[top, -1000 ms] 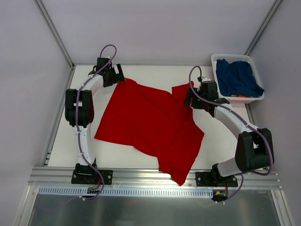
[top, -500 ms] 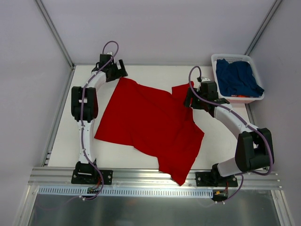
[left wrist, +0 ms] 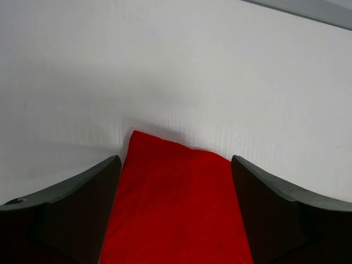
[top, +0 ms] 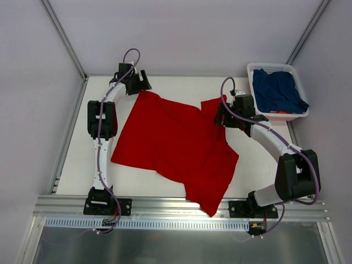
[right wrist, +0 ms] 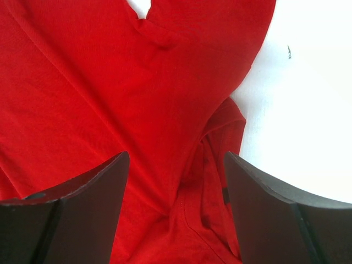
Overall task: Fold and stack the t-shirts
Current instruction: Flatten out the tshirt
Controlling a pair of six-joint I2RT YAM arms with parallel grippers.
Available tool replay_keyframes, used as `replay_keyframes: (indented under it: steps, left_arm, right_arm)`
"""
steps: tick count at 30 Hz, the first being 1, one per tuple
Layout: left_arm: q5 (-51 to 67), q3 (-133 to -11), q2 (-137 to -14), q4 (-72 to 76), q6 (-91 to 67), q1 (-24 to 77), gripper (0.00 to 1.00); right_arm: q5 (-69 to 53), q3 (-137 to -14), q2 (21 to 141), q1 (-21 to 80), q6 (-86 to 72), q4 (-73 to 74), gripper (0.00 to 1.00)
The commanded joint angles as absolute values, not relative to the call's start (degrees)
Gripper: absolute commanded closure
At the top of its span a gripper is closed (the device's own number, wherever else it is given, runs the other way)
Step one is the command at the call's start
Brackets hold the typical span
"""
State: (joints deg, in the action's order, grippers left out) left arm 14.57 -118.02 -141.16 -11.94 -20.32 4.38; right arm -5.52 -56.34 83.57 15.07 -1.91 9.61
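The red t-shirt [top: 176,143] lies spread on the white table [top: 181,88], with one corner hanging over the near edge. My left gripper [top: 143,86] is at the shirt's far left corner. In the left wrist view its jaws [left wrist: 175,162] stand open, with that corner [left wrist: 176,203] lying between the fingers [left wrist: 82,209]. My right gripper [top: 221,116] is low over the shirt's far right part. Its jaws [right wrist: 176,159] are open on either side of a creased, hemmed fold [right wrist: 214,181]. The navy t-shirt [top: 280,91] is bunched in the basket.
The white plastic basket [top: 258,67] stands at the table's far right corner, just behind my right arm. Grey walls with metal rails close in the back and sides. A metal rail [top: 181,206] runs along the near edge.
My left gripper has slid a little farther back and to the right by the shirt's far left corner, and its jaws have narrowed slightly. The right arm and both shirts have not moved.
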Motion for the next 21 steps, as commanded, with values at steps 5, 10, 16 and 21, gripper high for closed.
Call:
replay_keyframes:
  steps: [5,10,16,21]
  left_arm:
    - [16.87,-120.50,-141.86,-13.01,-21.09,3.78,0.42]
    - [17.05,-120.41,-141.94,-13.18,-21.44,3.78,0.67]
    - [16.88,-120.50,-141.94,-13.10,-21.36,3.78,0.92]
    - [16.61,-120.50,-141.94,-13.10,-21.45,3.78,1.00]
  right_arm:
    - [-3.78,-57.57,83.67,14.07,-1.93,7.47,0.27]
    - [-5.36,-61.69,90.16,11.34,-2.98,6.77,0.27]
    - [-9.66,-67.67,99.21,6.78,-5.71,5.10,0.28]
    - [-12.56,-75.75,105.90,4.05,-6.85,5.10,0.30]
